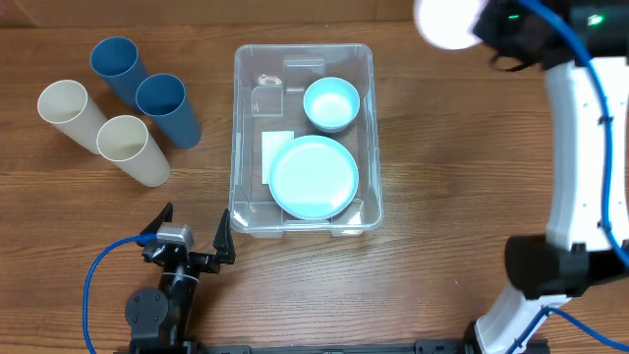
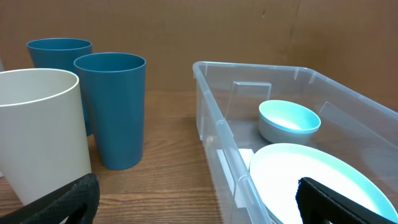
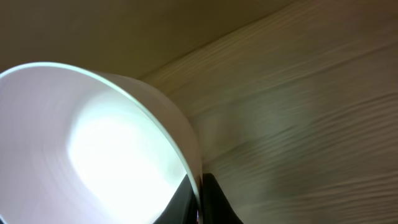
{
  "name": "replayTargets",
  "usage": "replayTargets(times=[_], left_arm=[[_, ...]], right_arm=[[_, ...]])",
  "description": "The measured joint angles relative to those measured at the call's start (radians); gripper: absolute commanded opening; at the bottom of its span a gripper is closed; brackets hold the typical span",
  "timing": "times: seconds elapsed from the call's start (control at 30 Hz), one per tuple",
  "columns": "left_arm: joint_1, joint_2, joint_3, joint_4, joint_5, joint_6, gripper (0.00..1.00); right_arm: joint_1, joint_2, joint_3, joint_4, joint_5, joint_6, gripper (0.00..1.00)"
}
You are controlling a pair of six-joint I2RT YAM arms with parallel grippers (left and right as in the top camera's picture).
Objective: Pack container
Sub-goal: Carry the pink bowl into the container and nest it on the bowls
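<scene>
The clear plastic container (image 1: 241, 138) stands mid-table with a white label on its bottom. Inside lie a light-blue plate (image 1: 314, 177) and a light-blue bowl (image 1: 331, 103). The container (image 2: 211, 118), plate (image 2: 311, 180) and bowl (image 2: 289, 121) also show in the left wrist view. My left gripper (image 1: 194, 236) is open and empty, held above the table in front of the container's near-left corner. My right gripper (image 3: 200, 202) is shut on the rim of a white bowl (image 3: 93, 149), held high at the far right (image 1: 447, 22), beyond the container.
Two dark-blue cups (image 1: 118, 67) (image 1: 165, 106) and two cream cups (image 1: 69, 110) (image 1: 133, 147) stand left of the container. In the left wrist view the blue cups (image 2: 112, 109) and a cream cup (image 2: 40, 130) are close ahead-left. The right arm's white link (image 1: 580, 147) runs along the right side.
</scene>
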State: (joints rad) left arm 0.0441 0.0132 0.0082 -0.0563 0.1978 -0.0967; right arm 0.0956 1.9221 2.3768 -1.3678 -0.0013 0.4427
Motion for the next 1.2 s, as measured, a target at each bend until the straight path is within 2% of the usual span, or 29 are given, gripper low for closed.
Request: replayTargets(times=[0.17, 0.23, 0.5, 0.7, 0.9, 0.93, 1.0, 1.07, 1.2], left_arm=[[0.000, 0.000, 0.000, 0.000, 0.000, 0.000, 1.00], [0.000, 0.000, 0.000, 0.000, 0.000, 0.000, 1.00], [0.000, 0.000, 0.000, 0.000, 0.000, 0.000, 1.00], [0.000, 0.000, 0.000, 0.000, 0.000, 0.000, 1.00], [0.000, 0.000, 0.000, 0.000, 0.000, 0.000, 1.00], [0.000, 0.000, 0.000, 0.000, 0.000, 0.000, 1.00], [0.000, 0.000, 0.000, 0.000, 0.000, 0.000, 1.00], [0.000, 0.000, 0.000, 0.000, 0.000, 0.000, 1.00], [0.000, 0.000, 0.000, 0.000, 0.000, 0.000, 1.00]], right_arm=[[0.280, 0.043, -0.061, 0.013, 0.027, -0.037, 0.04], [0.338, 0.077, -0.122, 0.040, 0.046, -0.040, 0.04], [0.351, 0.200, -0.345, 0.255, 0.089, -0.028, 0.04], [0.350, 0.200, -0.357, 0.358, 0.148, -0.028, 0.04], [0.344, 0.233, -0.358, 0.369, 0.167, -0.028, 0.04], [0.342, 0.245, -0.358, 0.369, 0.169, -0.026, 0.09], [0.339, 0.254, -0.361, 0.369, 0.184, -0.018, 0.50], [0.337, 0.255, -0.361, 0.370, 0.190, -0.012, 0.58], [0.332, 0.255, -0.361, 0.373, 0.192, -0.008, 0.57]])
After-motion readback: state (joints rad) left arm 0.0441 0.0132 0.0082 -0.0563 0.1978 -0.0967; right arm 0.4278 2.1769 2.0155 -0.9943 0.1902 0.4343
